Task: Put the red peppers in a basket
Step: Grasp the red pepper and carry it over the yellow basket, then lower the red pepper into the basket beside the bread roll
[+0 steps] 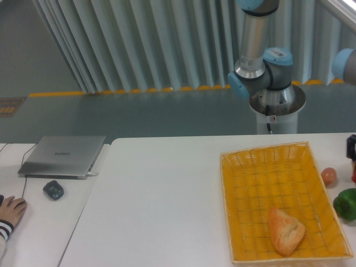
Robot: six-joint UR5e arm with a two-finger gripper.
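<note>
The yellow-orange wicker basket [245, 167] lies on the white table at the right. Only a thin bright-red sliver [354, 177] shows at the frame's right edge, to the right of the basket; it looks like the red pepper, mostly cut off. Just above it a black part [351, 148] pokes in at the edge; it looks like my gripper. Its fingers are out of frame, so I cannot tell whether it is open, shut or touching the red thing.
A bread roll [286, 231] lies in the basket, near the middle of its near edge. A small reddish-orange fruit [329, 176] and a green pepper [346, 203] sit right of the basket. Robot base [276, 105] stands behind the table. Laptop [62, 156], mouse [53, 190] and a person's hand [10, 210] are at the left.
</note>
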